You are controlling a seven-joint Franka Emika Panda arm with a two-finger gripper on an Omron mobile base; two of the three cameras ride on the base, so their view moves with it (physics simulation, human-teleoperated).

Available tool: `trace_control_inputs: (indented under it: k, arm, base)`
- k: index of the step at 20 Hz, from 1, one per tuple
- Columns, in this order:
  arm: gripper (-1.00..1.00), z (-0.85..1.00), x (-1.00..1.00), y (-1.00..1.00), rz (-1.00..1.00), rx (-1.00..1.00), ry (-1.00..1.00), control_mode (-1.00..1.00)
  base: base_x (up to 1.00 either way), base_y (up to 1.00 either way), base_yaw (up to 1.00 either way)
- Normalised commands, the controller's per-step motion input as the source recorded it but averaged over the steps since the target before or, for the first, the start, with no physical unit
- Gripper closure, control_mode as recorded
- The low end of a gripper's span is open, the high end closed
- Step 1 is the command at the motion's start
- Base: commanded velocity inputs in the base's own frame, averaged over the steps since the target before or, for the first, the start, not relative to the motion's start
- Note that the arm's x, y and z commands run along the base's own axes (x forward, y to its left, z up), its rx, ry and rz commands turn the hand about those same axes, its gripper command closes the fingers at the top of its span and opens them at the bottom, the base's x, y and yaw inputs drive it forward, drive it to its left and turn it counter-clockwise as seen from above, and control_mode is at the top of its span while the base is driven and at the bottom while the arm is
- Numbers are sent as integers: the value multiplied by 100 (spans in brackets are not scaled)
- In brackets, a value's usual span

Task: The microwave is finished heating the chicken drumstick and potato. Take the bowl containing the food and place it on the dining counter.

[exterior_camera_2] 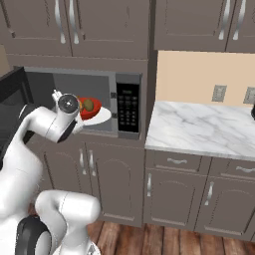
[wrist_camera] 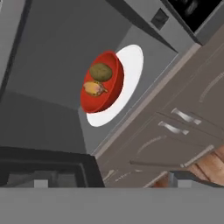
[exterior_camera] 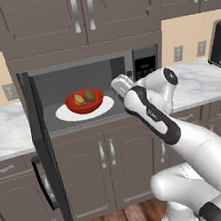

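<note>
Red bowl point(exterior_camera: 84, 101) sits at the middle of the white turntable point(exterior_camera: 65, 114) inside the microwave point(exterior_camera: 88, 68), whose door point(exterior_camera: 41, 144) hangs wide open to the left. It holds the drumstick point(wrist_camera: 94, 89) and potato point(wrist_camera: 100, 71) side by side. White arm point(exterior_camera: 157, 120) is bent at the elbow, reaching toward the opening; the hand point(wrist_camera: 111, 183) hovers in front of it, fingers spread and empty, apart from the bowl.
</note>
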Motion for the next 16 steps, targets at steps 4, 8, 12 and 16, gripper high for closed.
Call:
trace_control_inputs:
  k: [4,8,12,16]
  arm:
    - [-100,0,57,0,9,-15,45,-100]
    - [-100,-13,1,0,0,-2,-1,-100]
    - [-100,-60,11,0,9,-10,-2,-100]
    - [-100,-50,29,8,11,-4,-2,-100]
  base:
    - [0,0,0]
    - [0,0,0]
    - [0,0,0]
    - [0,0,0]
